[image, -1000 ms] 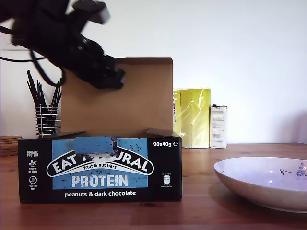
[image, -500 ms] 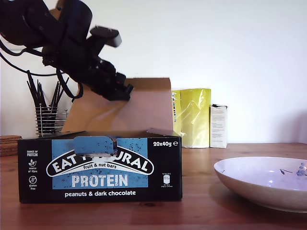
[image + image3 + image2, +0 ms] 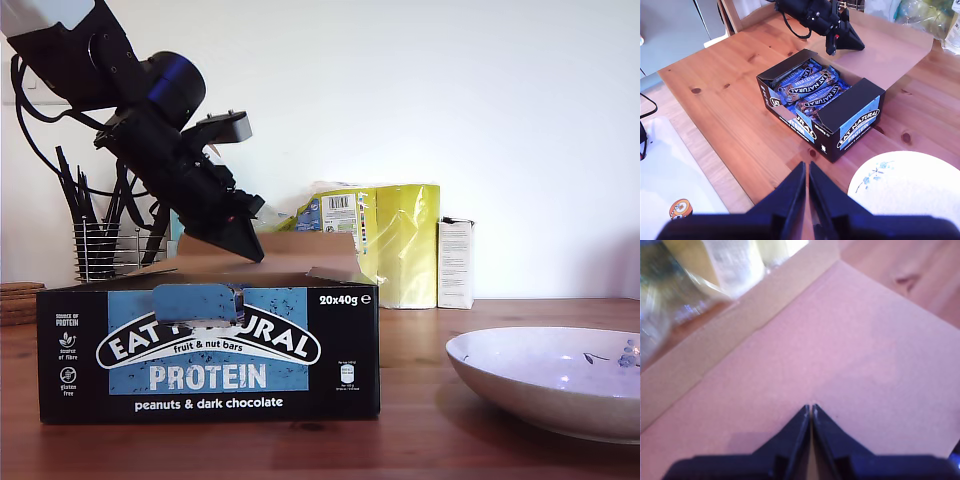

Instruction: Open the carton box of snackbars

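My second pincer (image 3: 808,172) hangs high over the near edge of the table (image 3: 730,115), fingers pressed together, holding nothing.

Near, at the exterior view's right: a white bowl (image 3: 555,378) with a small blue motif, resting on the table.

The carton box of snackbars (image 3: 210,345) sits at the exterior view's left, near the front of the table, blue "EAT NATURAL PROTEIN" panel facing that camera. It is open: the second wrist view shows rows of blue-wrapped bars (image 3: 812,90) inside, with the short side flaps folded inward.

The brown lid (image 3: 270,255) is folded back behind the box, lying low and nearly flat, plain cardboard underside up.

My first pincer (image 3: 245,245) points down at the lid from the exterior view's upper left. Its fingers are together, tips on or just above the cardboard; contact cannot be confirmed. It grips nothing.

Far, against the wall: a wire holder of black sticks (image 3: 100,235) at the exterior view's left, a yellow packet (image 3: 400,245) and a small white carton (image 3: 456,263) right of the lid.
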